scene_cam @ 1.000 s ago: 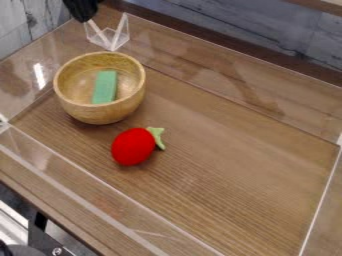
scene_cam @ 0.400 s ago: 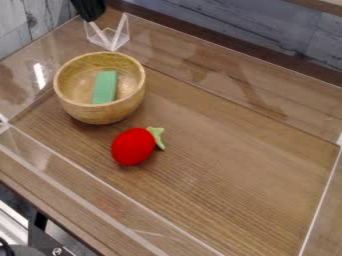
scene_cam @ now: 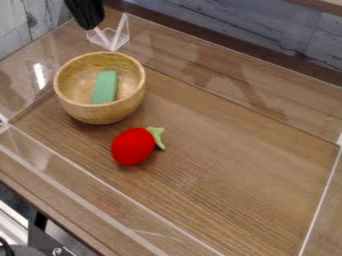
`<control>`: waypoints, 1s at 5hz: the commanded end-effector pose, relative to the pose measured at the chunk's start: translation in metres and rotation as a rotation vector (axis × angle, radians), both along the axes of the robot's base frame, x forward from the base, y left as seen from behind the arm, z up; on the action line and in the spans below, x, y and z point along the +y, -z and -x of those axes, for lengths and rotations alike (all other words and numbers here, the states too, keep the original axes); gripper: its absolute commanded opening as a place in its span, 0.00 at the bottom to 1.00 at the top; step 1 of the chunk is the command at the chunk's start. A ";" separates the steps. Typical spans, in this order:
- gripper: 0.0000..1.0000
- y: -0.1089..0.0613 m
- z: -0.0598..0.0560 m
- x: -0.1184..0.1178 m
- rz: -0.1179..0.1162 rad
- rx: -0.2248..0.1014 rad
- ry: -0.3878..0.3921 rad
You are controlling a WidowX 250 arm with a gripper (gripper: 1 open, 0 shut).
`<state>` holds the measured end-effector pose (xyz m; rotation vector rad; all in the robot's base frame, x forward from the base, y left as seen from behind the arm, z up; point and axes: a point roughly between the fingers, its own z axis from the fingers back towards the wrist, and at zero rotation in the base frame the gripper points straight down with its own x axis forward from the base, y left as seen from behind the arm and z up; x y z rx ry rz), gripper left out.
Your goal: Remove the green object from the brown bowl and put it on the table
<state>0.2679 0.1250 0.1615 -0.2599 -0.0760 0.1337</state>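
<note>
While the gripper (scene_cam: 87, 14) shows only as a dark shape at the top edge, at about 11 o'clock of the picture, its jaws are closed together and hold nothing. The green object (scene_cam: 104, 87) lies flat inside the brown bowl (scene_cam: 80, 108) — the bowl stands on the table (scene_cam: 227, 160) at about 10 o'clock from the centre, below the gripper and apart from it. A red toy (scene_cam: 132, 146) with a small green leaf lies near the bowl, at about 5 o'clock from it — not touching.
</note>
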 end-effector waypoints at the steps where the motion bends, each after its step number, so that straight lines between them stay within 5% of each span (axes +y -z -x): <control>1: 0.00 -0.021 0.004 -0.002 -0.031 -0.058 -0.014; 4: 0.00 0.037 0.006 -0.021 -0.068 -0.006 -0.127; 5: 1.00 0.047 0.011 -0.017 -0.070 -0.004 -0.070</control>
